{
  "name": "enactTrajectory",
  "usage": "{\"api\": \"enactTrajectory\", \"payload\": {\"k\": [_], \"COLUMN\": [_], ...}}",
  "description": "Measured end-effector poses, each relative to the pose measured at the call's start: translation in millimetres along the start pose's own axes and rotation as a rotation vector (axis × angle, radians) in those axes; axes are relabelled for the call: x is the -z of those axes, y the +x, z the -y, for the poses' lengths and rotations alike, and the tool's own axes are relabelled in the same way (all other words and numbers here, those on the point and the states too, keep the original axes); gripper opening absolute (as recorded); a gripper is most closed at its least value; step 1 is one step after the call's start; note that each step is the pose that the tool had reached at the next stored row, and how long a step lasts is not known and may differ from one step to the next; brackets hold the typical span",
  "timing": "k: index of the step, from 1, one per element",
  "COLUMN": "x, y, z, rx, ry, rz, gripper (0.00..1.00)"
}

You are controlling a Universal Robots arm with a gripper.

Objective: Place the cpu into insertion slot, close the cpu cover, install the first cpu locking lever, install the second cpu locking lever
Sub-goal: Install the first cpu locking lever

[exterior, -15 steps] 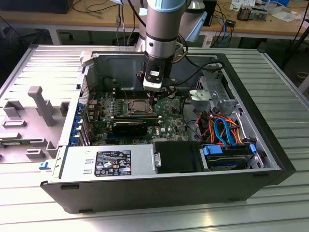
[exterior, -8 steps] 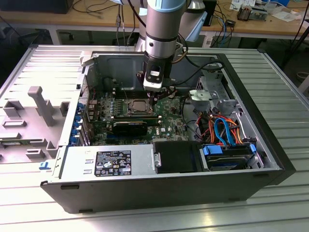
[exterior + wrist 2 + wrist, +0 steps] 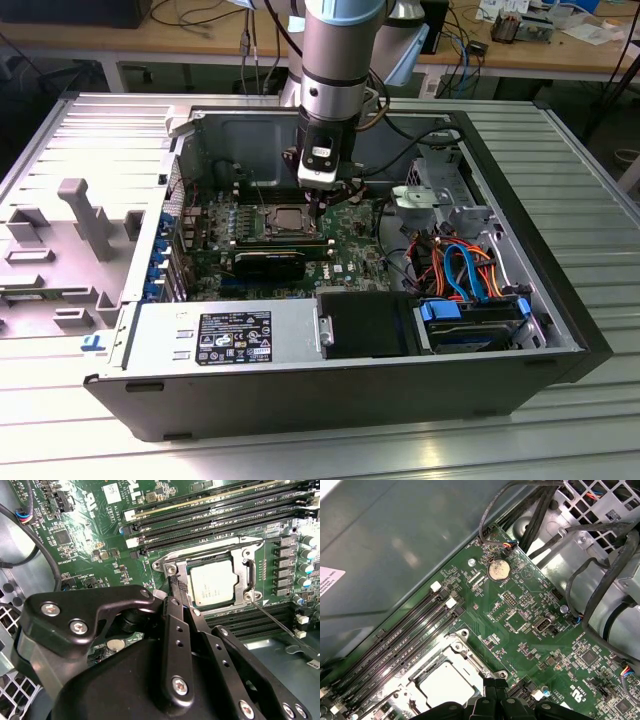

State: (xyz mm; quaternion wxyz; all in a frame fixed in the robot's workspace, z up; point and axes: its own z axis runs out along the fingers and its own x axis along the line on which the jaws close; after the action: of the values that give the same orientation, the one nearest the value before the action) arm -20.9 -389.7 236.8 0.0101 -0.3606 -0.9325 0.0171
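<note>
Nearest the exterior camera, a silver-grey metal power-supply box point(image 3: 220, 335) with a black label is lying along the front wall of the open black computer case point(image 3: 350, 400), which is resting on a ribbed grey metal surface point(image 3: 100, 440). At the exterior view's left, a grey plastic parts holder is lying on that surface beside the case.

Moving rightward, the green motherboard point(image 3: 350, 250) is lying flat inside the case. The small square silver-grey cpu point(image 3: 285, 218) is sitting in the square silver-rimmed insertion slot point(image 3: 205, 560), beside long black memory slots point(image 3: 215, 522). The thin silver cpu cover point(image 3: 248, 575) is lying down around the chip, its window framing the metal top. A thin metal lever rod point(image 3: 282, 625) is angling away from one corner of the cover.

Just beside the socket, on its exterior-view right, the black tool point(image 3: 318, 205) is hanging from the grey arm point(image 3: 335, 60). Its fingertips point(image 3: 490, 682) are pressing together, gripping nothing visible.

Farther right, blue and orange cables point(image 3: 465, 270) are curling above a blue-edged drive point(image 3: 470, 325).
</note>
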Motion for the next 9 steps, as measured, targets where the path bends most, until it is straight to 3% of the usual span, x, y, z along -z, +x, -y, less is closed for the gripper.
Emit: {"api": "enactTrajectory", "payload": {"k": [9], "x": [0.0], "y": [0.0], "z": [0.0], "rx": [0.008], "ry": [0.0001], "rz": [0.0003], "gripper": [0.11]}}
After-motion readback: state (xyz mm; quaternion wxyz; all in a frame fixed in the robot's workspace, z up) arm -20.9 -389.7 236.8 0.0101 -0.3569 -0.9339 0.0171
